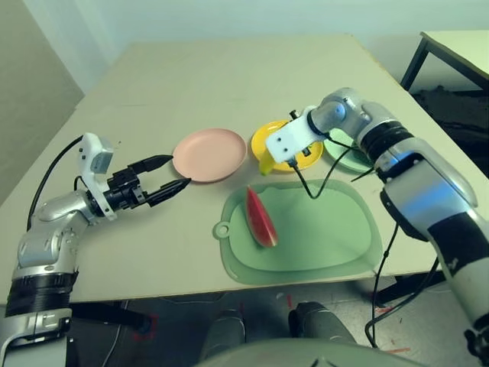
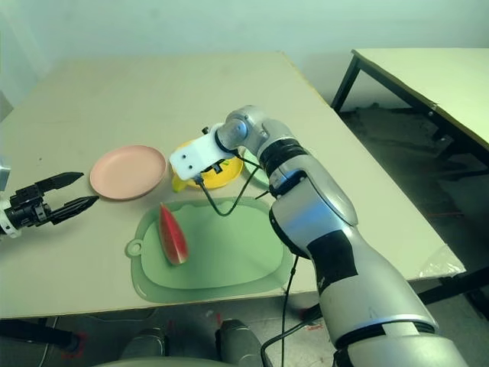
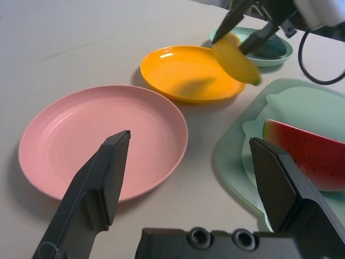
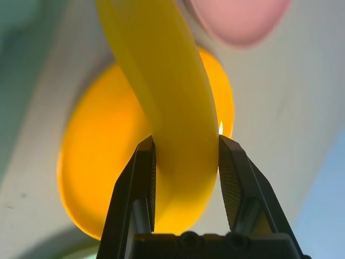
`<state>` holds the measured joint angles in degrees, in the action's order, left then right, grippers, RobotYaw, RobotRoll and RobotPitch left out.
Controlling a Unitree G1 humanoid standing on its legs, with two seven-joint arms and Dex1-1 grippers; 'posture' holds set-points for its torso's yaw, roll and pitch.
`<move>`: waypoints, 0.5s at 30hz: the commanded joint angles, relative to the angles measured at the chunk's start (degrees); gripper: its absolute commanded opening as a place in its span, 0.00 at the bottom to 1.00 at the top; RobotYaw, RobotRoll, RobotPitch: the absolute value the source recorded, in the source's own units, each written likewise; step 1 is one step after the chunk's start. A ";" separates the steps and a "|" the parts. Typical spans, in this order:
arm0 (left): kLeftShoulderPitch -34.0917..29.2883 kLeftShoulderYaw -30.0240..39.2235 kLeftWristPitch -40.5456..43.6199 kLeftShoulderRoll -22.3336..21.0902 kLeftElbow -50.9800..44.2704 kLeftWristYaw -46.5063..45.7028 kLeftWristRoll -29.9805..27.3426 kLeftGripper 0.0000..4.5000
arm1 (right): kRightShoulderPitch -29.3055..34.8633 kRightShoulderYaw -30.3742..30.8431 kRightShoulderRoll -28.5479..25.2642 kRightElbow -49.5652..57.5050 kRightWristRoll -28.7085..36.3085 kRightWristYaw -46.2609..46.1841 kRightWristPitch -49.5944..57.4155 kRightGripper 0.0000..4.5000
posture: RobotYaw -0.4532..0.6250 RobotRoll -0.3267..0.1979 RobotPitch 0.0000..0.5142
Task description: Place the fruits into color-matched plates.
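Observation:
My right gripper [image 4: 186,141] is shut on the yellow banana [image 4: 161,81] and holds it just above the near edge of the yellow plate [image 1: 269,138]. The red watermelon wedge [image 1: 260,216] lies on the green mat [image 1: 321,237]. The pink plate [image 1: 209,154] sits bare to the left of the yellow one. My left gripper [image 1: 178,171] stands open just left of the pink plate, with nothing between its fingers. The mint green plate [image 3: 285,54] lies beyond the yellow one, with the dark green avocado [image 3: 274,48] in it, partly hidden by my right arm.
The green mat with a hole tab [image 1: 222,229] lies near the table's front edge. A black cable [image 1: 313,183] hangs from my right wrist across the mat. A second table [image 1: 458,46] stands at the far right. Bare tabletop stretches behind the plates.

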<state>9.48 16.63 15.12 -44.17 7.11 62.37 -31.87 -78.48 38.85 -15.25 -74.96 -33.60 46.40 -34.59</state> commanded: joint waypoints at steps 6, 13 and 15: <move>-1.13 0.35 1.08 -0.52 -2.30 -0.26 0.33 1.00 | 1.49 0.55 1.27 -3.04 -5.40 -8.76 5.50 0.37 | 0.43 0.62 0.08; -1.14 0.37 1.77 -0.76 -2.99 -0.05 0.07 1.00 | 3.14 0.62 1.07 -3.46 -7.30 -9.34 6.37 0.67 | 0.43 0.62 0.09; -1.14 0.40 1.80 -0.78 -3.07 -0.02 0.13 1.00 | 3.32 0.33 1.07 -3.46 -7.50 -9.38 6.45 0.82 | 0.43 0.62 0.09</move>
<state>8.63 16.63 16.48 -44.19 4.78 62.06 -31.87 -75.68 39.31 -14.30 -78.04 -40.64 37.28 -28.28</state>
